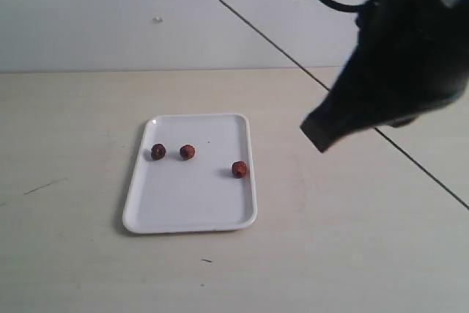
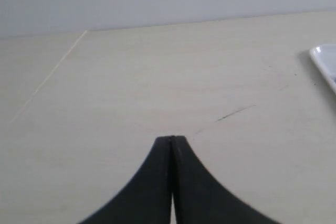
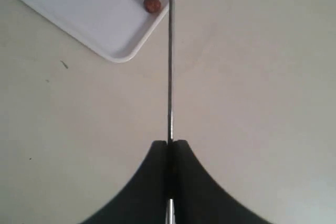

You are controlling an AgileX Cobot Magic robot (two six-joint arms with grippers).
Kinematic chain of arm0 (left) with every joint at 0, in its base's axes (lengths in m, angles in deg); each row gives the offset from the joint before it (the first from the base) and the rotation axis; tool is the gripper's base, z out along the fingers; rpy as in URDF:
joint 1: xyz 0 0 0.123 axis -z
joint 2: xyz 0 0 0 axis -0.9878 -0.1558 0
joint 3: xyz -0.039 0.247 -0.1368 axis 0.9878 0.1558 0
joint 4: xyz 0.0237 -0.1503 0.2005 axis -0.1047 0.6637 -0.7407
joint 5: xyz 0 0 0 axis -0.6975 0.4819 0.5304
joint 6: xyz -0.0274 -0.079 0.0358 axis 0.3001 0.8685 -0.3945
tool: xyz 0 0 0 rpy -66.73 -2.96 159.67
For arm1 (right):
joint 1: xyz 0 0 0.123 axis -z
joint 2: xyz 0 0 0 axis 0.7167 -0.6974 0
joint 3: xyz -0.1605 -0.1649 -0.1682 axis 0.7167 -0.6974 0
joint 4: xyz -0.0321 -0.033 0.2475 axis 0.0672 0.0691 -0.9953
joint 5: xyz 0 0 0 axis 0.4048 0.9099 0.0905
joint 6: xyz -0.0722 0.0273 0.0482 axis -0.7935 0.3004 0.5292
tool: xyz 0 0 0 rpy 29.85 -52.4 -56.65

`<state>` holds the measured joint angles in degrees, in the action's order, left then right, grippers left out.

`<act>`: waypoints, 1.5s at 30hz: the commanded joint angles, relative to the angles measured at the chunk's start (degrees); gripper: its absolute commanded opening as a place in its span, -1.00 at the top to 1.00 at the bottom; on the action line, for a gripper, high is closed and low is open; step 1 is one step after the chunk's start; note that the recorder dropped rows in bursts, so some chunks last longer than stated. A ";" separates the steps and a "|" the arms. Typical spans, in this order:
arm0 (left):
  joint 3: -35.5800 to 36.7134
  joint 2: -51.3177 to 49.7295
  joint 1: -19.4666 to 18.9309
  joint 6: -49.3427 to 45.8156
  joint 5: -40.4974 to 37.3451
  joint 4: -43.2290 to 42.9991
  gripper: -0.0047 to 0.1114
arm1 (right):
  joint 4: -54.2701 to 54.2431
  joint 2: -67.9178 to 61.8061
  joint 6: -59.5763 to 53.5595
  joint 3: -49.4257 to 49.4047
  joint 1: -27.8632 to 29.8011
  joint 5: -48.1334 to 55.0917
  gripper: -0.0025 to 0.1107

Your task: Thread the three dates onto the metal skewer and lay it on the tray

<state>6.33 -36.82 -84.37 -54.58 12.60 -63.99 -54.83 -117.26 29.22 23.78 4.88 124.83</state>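
Tray (image 1: 192, 199), white, rounded corners, low rim: flat on pale table (image 1: 73, 269), with broad bare tabletop on all four sides and the widest stretch toward the right.

Contents, three loose dates, none threaded:
- left date (image 1: 158, 152) and middle date (image 1: 187, 152), near each other but apart, in the far half
- right date (image 1: 239, 169), alone, just inside the right-hand rim
- near half of the tray bare

Metal skewer (image 1: 271, 42): thin dark rod off the table. It crosses the exterior view on a long diagonal, from upper middle to the right edge, and passes behind the right gripper (image 1: 316, 135).

Right gripper: hangs right of the tray, clear of its rim, jaws pinching the skewer.

Left gripper (image 2: 171, 139): jaws pressed together, nothing between them, over bare table.

View notes:
- Exterior view alone shows all three dates. The pinch itself is hidden there by the dark gripper body, and the left gripper is out of frame.
- Right wrist view alone shows the rod leaving the closed jaws, running over the tray rim and passing just beside the right date.
- Left wrist view catches only a corner of the tray at its margin, well apart from the fingertips.
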 commanded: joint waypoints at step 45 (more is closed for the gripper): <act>-103.08 -115.02 25.22 9.96 -42.19 16.45 0.92 | 4.84 24.88 10.29 -30.06 0.25 -31.26 0.96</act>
<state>-92.65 -147.90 -59.34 -43.08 -24.75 -48.85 -50.08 -92.45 39.00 -6.10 4.88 93.16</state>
